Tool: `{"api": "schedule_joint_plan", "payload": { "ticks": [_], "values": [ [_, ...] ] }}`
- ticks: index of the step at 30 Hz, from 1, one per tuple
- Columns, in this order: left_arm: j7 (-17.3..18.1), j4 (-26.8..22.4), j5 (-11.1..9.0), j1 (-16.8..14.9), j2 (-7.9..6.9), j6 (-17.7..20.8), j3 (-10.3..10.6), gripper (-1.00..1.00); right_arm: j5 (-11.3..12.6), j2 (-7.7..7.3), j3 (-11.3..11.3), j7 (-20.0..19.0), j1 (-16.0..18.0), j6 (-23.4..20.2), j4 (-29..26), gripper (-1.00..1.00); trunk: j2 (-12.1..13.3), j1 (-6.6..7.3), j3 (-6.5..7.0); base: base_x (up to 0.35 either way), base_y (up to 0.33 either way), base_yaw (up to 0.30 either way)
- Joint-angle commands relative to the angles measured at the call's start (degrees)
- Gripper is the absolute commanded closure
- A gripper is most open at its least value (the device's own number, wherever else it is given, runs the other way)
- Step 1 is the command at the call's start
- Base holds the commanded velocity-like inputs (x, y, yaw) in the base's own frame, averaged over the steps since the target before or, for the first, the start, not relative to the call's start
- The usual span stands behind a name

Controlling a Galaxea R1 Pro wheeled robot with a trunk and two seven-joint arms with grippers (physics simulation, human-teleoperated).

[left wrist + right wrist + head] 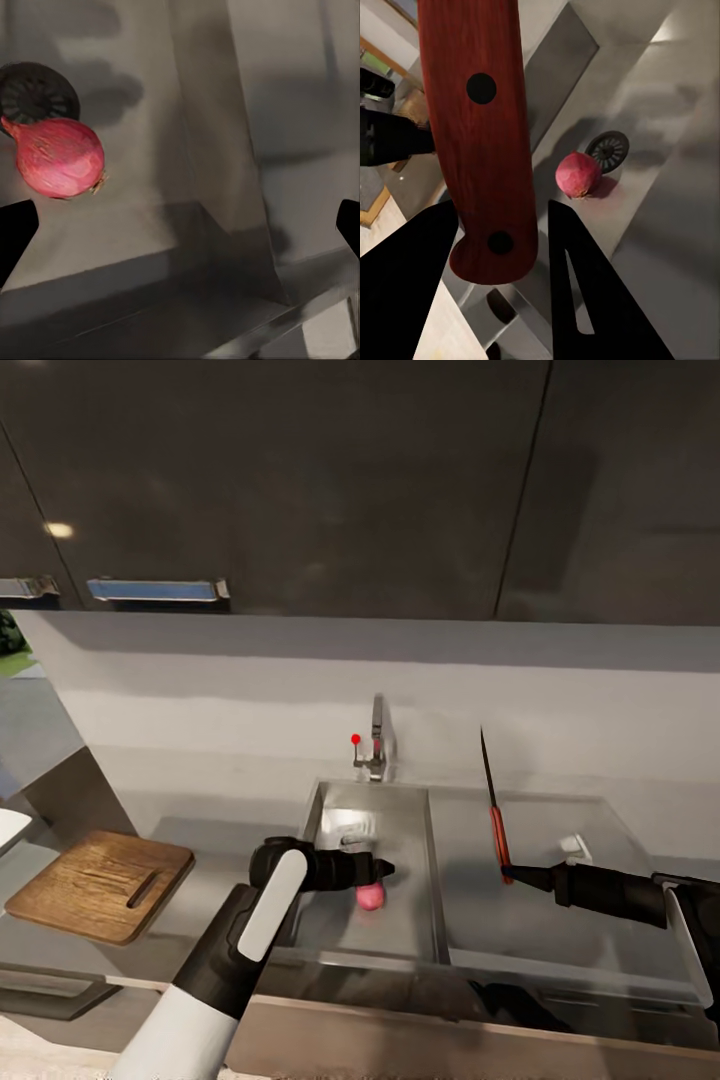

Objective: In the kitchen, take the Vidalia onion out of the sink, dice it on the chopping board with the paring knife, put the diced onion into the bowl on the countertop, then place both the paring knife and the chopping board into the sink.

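Down at the bottom centre of the head frame, the Vidalia onion [369, 897] lies on the floor of the sink [433, 880], a small rounded pinkish-red bulb with a dry root tuft, just beside the round black drain [34, 91]. I have the left pincer [384, 871] held above the basin right over it, and in the left wrist view its two dark fingertips [15, 232] stand wide apart with the onion off toward one of them, not between them, so I judge the grasp is not yet lined up. The basin is dull brushed steel with steep flat walls, which leaves me little room to come in from the side.

Right of the sink, my right pincer [512, 874] pinches the paring knife [494, 815] low on its glossy red-orange riveted handle, the thin dark blade pointing straight up, clear of the table [560, 915] and well apart from the left arm. At the left edge of the frame, the chopping board [102, 884] waits flat, brown grained wood with an oblong slot. Behind the basin stands the chrome faucet [377, 745] with its red knob.
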State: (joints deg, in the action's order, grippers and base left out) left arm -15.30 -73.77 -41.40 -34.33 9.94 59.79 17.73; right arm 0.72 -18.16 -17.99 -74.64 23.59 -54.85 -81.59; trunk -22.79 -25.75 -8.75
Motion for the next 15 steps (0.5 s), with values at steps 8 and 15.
{"api": "schedule_joint_plan", "payload": {
  "ticks": [8, 15],
  "values": [
    [-0.6, 3.9, -1.4, -1.8, -0.01, 0.1, -0.1, -1.0, 0.1, -0.03, 0.0, -0.2, 0.1, -0.7, 0.0, 1.0, -0.1, -0.03, -0.87, 0.0, 0.0, 0.0],
    [-0.5, 4.0, -2.5, -2.1, -0.13, 0.1, -0.1, -1.0, 0.1, -0.03, 0.0, -0.2, 0.1, -0.7, 0.1, 1.0, -0.1, -0.03, -1.52, 0.0, 0.0, 0.0]
  ]
}}
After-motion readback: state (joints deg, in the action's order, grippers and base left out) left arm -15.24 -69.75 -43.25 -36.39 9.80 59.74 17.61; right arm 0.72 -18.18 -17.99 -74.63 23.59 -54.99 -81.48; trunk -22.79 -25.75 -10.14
